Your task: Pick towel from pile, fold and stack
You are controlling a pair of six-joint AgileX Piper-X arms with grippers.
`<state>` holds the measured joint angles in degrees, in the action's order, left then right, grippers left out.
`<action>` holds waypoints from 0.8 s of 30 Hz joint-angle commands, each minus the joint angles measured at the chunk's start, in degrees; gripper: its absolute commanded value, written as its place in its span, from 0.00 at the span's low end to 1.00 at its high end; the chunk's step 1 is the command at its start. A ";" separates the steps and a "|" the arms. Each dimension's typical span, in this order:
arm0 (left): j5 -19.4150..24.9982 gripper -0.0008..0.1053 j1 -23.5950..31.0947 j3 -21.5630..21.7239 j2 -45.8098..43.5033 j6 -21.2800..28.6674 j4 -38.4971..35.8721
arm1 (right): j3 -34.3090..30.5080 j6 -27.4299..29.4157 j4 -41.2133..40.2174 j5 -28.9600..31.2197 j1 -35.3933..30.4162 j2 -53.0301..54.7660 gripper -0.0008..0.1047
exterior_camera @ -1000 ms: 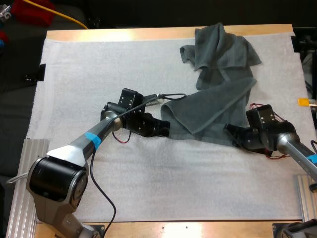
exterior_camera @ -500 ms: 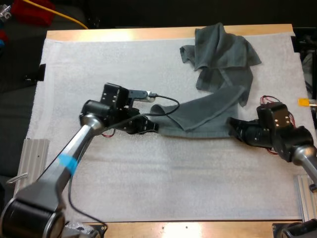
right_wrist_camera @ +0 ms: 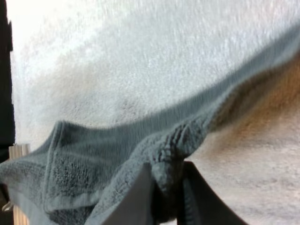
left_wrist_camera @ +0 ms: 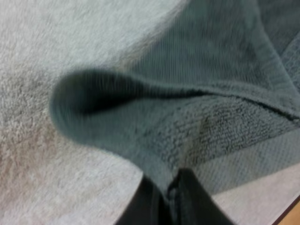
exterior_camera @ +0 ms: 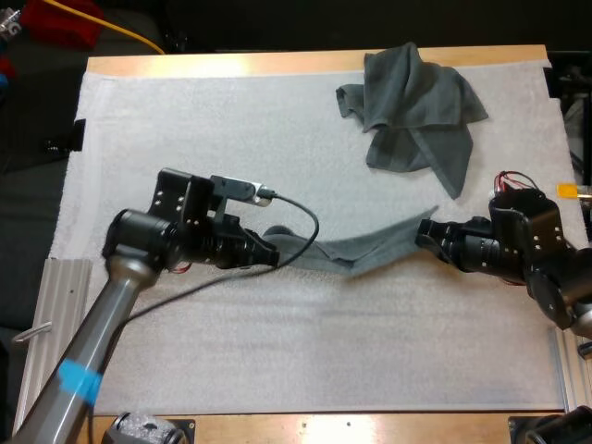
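Near side: white mat [exterior_camera: 324,361] lies bare from the near edge of the wooden table [exterior_camera: 370,427] up to the arms. This is a broad open strip across the full width.

Middle: left gripper [exterior_camera: 274,252] sits high over the mat, left of centre, clamped on one end of a grey-green towel [exterior_camera: 356,252]. In the left wrist view its two black fingers [left_wrist_camera: 197,201] pinch the hem, and the cloth bulges into a rounded fold just beyond them. Right gripper [exterior_camera: 427,231] is near the mat's right side, pinched on the towel's other end. In the right wrist view its fingers [right_wrist_camera: 137,197] press bunched cloth from both sides, with a hemmed corner beside them. The towel runs between the two grippers as a narrow, sagging band. Cannot tell whether its middle touches the mat.

Far side: crumpled towel [exterior_camera: 416,102] lies at the far right of the mat, its far edge close to the mat's far edge. One corner trails toward the right gripper, apart from the stretched band. The far left and far centre of the mat are open.
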<state>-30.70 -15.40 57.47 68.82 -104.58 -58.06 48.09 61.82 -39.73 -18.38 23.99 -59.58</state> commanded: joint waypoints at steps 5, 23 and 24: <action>0.41 0.01 -0.22 0.23 -5.67 -0.04 -5.30 | 6.23 3.15 -6.98 1.63 4.32 1.09 0.01; 4.19 0.01 -0.22 0.32 -12.66 -3.09 -18.20 | 16.22 10.20 -28.32 2.94 11.72 1.32 0.01; 4.37 0.01 -0.22 0.38 -12.66 -3.09 -19.43 | 16.52 10.57 -29.57 2.67 11.72 1.33 0.01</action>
<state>-27.59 -15.40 57.47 56.17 -107.21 -76.16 63.90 71.29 -67.88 -15.33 35.70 -58.71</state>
